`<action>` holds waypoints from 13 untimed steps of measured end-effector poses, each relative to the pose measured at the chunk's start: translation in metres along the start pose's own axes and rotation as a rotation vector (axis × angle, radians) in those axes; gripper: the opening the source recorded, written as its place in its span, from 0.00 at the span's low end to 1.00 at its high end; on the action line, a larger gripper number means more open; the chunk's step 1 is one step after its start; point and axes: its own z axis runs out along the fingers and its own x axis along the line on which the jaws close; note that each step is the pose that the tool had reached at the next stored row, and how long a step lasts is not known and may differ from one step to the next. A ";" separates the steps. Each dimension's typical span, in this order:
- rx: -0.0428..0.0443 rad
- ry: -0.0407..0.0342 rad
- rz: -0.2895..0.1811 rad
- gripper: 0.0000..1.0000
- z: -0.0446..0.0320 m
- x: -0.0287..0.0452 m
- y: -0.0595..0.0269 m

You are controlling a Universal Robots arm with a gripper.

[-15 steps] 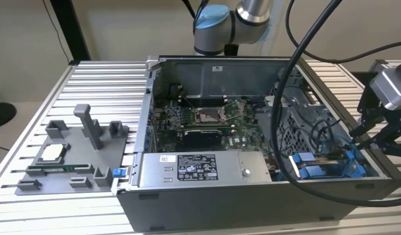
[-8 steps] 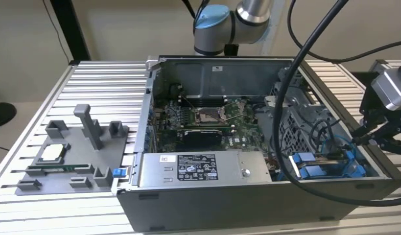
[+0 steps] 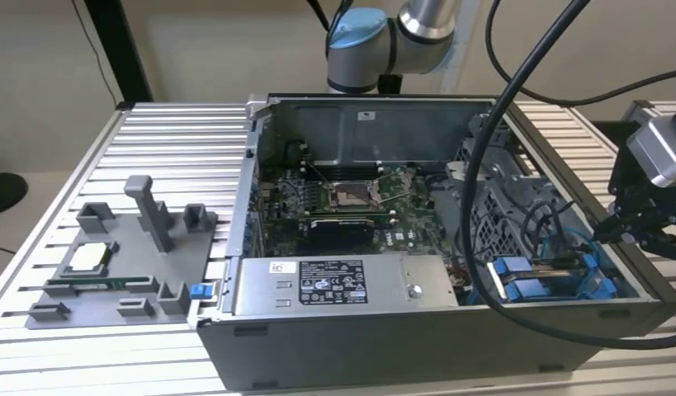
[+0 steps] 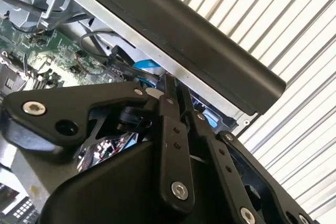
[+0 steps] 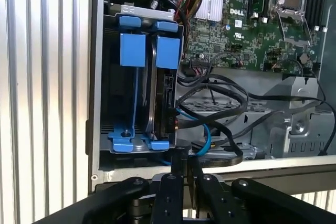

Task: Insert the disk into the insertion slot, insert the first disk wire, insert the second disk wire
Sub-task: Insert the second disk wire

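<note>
The insertion slot (image 5: 137, 95), a grey bay with bright blue rails and tabs, sits in a corner of the open computer case (image 3: 426, 338); in the exterior view the slot (image 3: 547, 276) is at the case's front right. A dark slab standing on edge between the blue rails looks like the disk (image 5: 167, 95). A thin blue wire (image 5: 206, 132) and black wires (image 5: 220, 95) curl beside its edge. My gripper (image 5: 186, 157) hovers over the case rim next to the bay, with its fingers pressed together; I make out nothing between them. It is also in the second wrist view (image 4: 176, 85) and the exterior view (image 3: 615, 231).
The green motherboard (image 3: 338, 198) fills the case floor. A grey labelled power-supply box (image 3: 338, 285) lies along the front wall, and a perforated metal cage (image 3: 503, 206) is behind the bay. A grey fixture with small parts (image 3: 123, 268) stands on the ribbed aluminium table (image 3: 172, 140). Thick black cables (image 3: 503, 124) hang across the case.
</note>
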 end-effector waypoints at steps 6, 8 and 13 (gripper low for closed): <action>0.0000 -0.0001 0.000 0.00 0.0001 0.0000 0.0000; 0.0000 -0.0002 0.000 0.00 0.0001 0.0000 0.0000; 0.0000 -0.0002 0.000 1.00 0.0002 0.0000 0.0000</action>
